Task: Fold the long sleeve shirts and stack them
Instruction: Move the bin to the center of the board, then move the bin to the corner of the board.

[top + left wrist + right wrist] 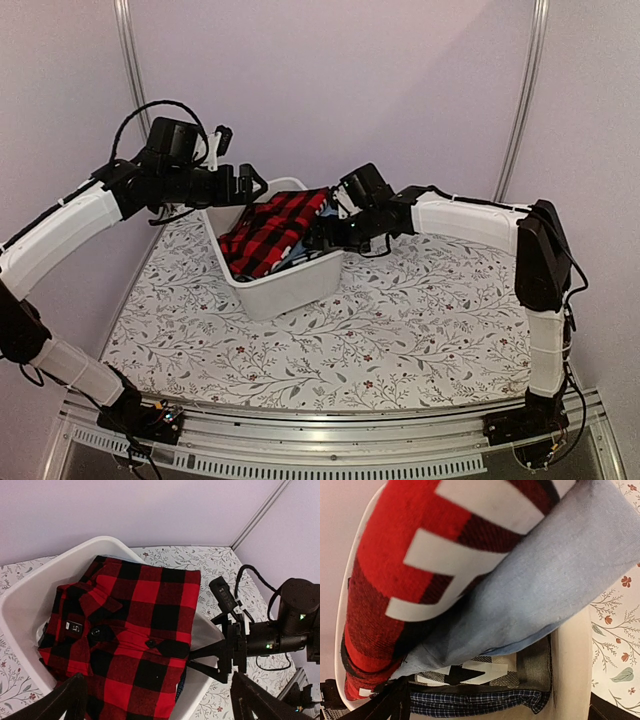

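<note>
Pinching the collar (100, 599) of the buffalo-check shirt (145, 630), beneath the wide, empty left hand (248, 188), suits best; right hand (322, 238) gapes empty too.

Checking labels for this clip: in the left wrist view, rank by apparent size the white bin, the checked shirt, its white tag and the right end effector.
1. white bin, by its outline, though cropped
2. checked shirt, close behind
3. right end effector
4. white tag, clearly smallest
</note>
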Available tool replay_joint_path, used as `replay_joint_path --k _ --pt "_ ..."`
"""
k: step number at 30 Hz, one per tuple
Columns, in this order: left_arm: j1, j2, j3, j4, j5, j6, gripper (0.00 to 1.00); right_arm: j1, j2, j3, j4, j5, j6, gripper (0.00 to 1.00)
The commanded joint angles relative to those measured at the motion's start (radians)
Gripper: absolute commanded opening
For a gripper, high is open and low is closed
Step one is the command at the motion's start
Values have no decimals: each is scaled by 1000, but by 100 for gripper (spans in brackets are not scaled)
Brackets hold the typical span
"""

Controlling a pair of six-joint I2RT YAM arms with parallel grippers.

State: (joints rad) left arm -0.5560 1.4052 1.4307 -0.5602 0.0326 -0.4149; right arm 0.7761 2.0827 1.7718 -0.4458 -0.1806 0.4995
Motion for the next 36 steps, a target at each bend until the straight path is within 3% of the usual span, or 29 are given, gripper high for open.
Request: replay_joint_path --k 1,11,18,22,28,36 --pt "-15 -14 -2 19 99 -4 100 7 -82 -42 3 18 -46 99" --pt "-158 77 50 81 141 -37 100 0 -332 -188 -49 289 -54 99" --pt "-288 231 125 143 120 -77 100 -132 -495 -340 -77 366 -26 99" --pt "-377 385 243 145 43 -86 100 -221 -559 -414 -87 385 -15 99" --pt "-473 657 535 71 -96 -57 100 -332 -645 -518 -87 381 1 99" --pt "-461 903 773 -29 -209 -56 100 -350 -685 -579 -73 371 11 99"
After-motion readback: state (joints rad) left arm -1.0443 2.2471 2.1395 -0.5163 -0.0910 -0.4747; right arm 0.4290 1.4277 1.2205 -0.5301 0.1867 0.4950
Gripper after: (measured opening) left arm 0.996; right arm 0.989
